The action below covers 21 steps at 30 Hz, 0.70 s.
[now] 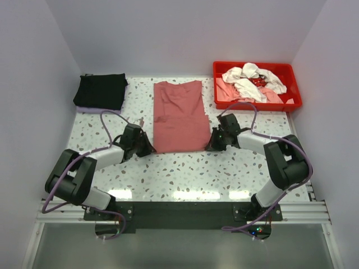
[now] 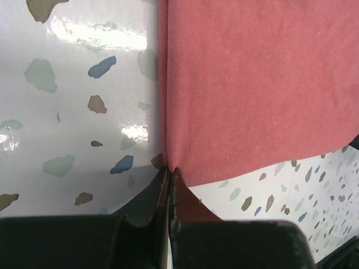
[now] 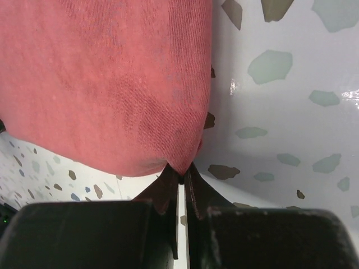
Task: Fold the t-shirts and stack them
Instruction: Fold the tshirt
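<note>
Lying flat as a long narrow rectangle, the dusty brick-red cloth t-shirt is in the middle of the speckled white counter. The left jaws are pressed together on its near left corner, and the right jaws are pressed together on its near right corner. Each pair holds only a small tip of cloth.

This small hold is, I think, the main danger. If the arms lift or pull quickly, a corner can slide out and the fold will be lost. If one arm goes faster than the other, the near edge will become oblique and the fold crooked. I cannot tell how many layers each pair caught, so a lower layer may remain on the counter.

Further away, a folded black cloth t-shirt lies at the far left. A rigid bright-red plastic tray at the far right holds crumpled white and pale pink t-shirts.

Only the top view shows the whole shirt and these neighbours, but there the wrists cover the tips. The two wrist views show each pinch closely, one corner each.
</note>
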Tool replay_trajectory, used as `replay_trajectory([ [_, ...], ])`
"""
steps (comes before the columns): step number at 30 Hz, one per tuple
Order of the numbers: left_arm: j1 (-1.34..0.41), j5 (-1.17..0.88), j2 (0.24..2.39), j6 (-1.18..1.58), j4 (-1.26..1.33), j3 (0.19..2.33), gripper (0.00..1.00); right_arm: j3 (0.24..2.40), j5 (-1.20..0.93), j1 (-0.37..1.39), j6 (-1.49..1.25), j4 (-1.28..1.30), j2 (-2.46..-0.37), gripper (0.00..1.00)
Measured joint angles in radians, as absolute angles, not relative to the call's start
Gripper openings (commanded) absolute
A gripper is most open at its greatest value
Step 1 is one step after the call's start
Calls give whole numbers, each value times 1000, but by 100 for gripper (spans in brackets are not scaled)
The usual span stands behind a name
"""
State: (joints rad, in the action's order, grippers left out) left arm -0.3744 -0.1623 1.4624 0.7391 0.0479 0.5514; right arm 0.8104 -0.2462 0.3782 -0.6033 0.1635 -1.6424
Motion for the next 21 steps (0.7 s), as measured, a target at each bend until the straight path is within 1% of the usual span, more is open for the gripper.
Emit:
replay_trajectory([
  [4,-381,-165,1423,745,57,512,0,761,-261,379,-592,147,-1600,0],
  [9,-440,-153,1279,783,6,410,0,630,-261,386,-576,224,-1431,0],
  [13,-529,-137,1122,833,-74,324,0,529,-262,417,-580,299,-1272,0],
  [17,-577,-118,943,883,-210,266,0,448,-257,525,-625,381,-1110,0],
  [21,-600,-121,700,937,-353,212,0,423,-253,609,-683,482,-945,0],
])
